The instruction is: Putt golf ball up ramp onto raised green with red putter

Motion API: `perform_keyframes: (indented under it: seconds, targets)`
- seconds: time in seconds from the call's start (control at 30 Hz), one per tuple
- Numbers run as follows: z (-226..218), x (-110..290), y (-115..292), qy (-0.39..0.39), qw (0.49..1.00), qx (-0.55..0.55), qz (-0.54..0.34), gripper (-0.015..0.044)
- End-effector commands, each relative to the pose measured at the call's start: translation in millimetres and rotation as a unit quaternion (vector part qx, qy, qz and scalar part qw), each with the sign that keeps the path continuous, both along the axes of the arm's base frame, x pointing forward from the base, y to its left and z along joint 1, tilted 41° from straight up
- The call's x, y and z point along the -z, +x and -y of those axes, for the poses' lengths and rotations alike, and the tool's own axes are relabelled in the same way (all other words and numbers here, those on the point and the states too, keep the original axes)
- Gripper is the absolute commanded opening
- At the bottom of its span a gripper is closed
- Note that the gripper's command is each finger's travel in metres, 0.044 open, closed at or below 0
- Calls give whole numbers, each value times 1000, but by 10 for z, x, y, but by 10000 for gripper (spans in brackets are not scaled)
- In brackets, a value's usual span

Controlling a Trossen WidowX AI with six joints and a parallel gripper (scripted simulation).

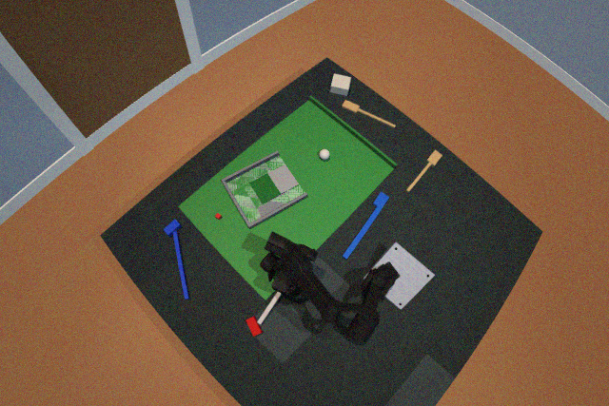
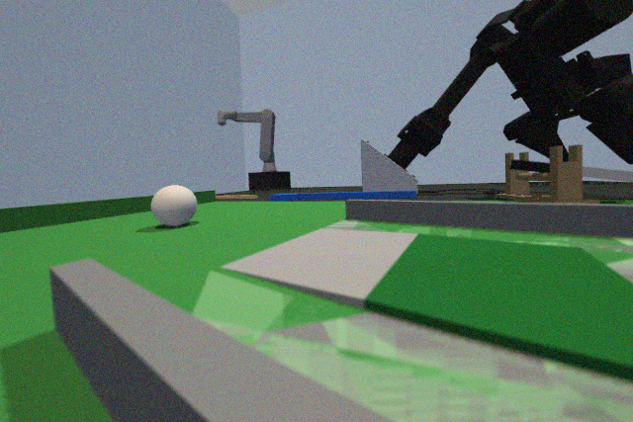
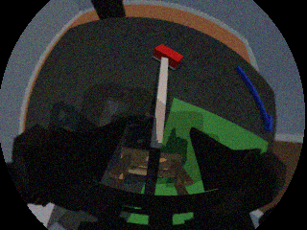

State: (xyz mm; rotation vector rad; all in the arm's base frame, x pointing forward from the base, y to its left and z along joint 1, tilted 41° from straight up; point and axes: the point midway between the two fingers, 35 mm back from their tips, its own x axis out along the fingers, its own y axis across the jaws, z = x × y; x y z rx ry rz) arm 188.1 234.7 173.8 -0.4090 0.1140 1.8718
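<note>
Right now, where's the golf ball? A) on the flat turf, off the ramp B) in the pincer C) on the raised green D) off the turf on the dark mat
A: the golf ball sits on the flat green turf, apart from the grey-framed ramp, while the open pincer is down at the red-headed putter with its pale shaft between the fingers.

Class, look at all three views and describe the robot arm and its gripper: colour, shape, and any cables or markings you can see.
The arm is matt black throughout, built of blocky, angular links joined by thicker boxy joints. The gripper is equally black, with two broad fingers that taper to points. No cables, labels or markings show. It stands on a pale grey square base plate with small dark corner holes.
</note>
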Motion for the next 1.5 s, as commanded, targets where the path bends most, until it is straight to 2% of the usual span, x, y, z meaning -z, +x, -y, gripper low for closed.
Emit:
perform_keyframes:
  seconds: [0.0, 0.9, 1.43, 1.47]
  targets:
    - [-62, 20, -24, -1, 1000, 1, 2, 440]
    - [-425, 143, -140, 1, 1000, 1, 1, 440]
    - [-404, 121, -137, 4, 1000, -2, 3, 20]
    - [-404, 121, -137, 4, 1000, -2, 3, 13]
